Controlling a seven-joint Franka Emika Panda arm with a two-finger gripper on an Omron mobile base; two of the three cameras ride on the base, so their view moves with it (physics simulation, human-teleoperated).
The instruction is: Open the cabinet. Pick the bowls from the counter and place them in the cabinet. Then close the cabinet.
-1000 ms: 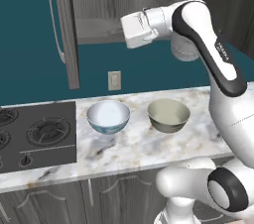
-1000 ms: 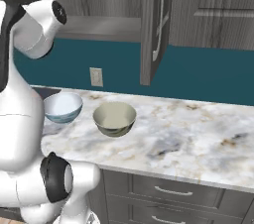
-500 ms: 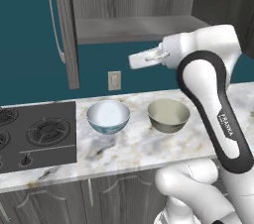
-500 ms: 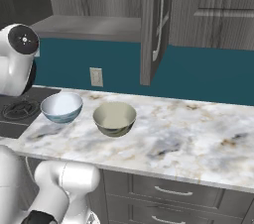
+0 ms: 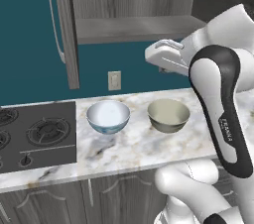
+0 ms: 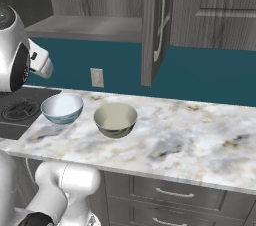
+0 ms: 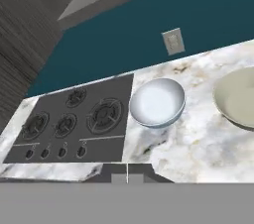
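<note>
The cabinet (image 5: pixel 134 0) has both doors swung open, the right one seen edge-on in the right base view. Two bowls stand side by side on the counter (image 5: pixel 129 153): the white bowl (image 5: pixel 108 115) (image 6: pixel 62 108) (image 7: pixel 158 101) next to the cooktop, and the cream-olive bowl (image 5: pixel 168 114) (image 6: pixel 115 119) (image 7: pixel 238 96) to its right. My hand (image 5: pixel 163 57) hangs below the cabinet floor, above and in front of the bowls. My gripper (image 7: pixel 127 172) is shut and holds nothing, looking down on the white bowl.
A black gas cooktop (image 5: pixel 30 134) (image 7: pixel 74 124) lies left of the white bowl. A wall outlet (image 5: pixel 114 80) (image 7: pixel 173 41) sits on the teal backsplash. The counter (image 6: pixel 200 135) runs on to the right. Drawers (image 6: pixel 170 192) sit below it.
My hand has come down from cabinet height and swung a little to the right, tilting toward the counter. Both bowls and the open doors stay where they were.
</note>
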